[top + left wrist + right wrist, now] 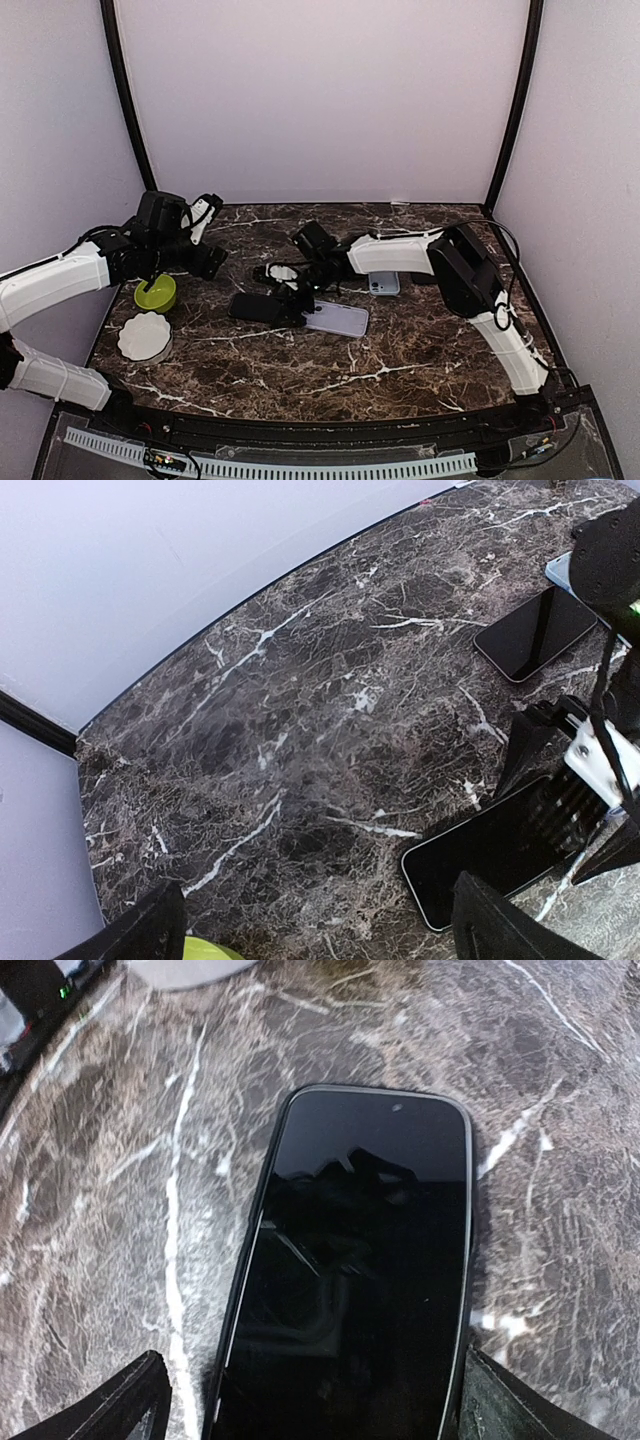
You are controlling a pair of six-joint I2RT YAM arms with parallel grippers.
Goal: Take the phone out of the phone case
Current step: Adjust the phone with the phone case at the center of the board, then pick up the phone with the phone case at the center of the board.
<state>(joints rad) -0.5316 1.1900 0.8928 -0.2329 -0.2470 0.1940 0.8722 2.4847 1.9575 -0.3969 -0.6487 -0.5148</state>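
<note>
Cased phone flat and screen-up mid-table, right gripper moving over it

The phone [360, 1270] lies with its long axis running left-right across the marble table [400, 360]. In the right wrist view its camera-hole end points away. The thin dark rim hugging the glass looks like the phone case [250, 1260], smooth with rounded corners. The right gripper [310, 1360] has its jaws spread wide, one finger either side of the phone's long edges, gripping nothing. The left gripper [318, 900] is also wide apart, up by the green bowl [156, 293]. A second phone [338, 318] sits just beside the right end, can't tell if they touch. There's bare veined stone toward the front edge.
</note>
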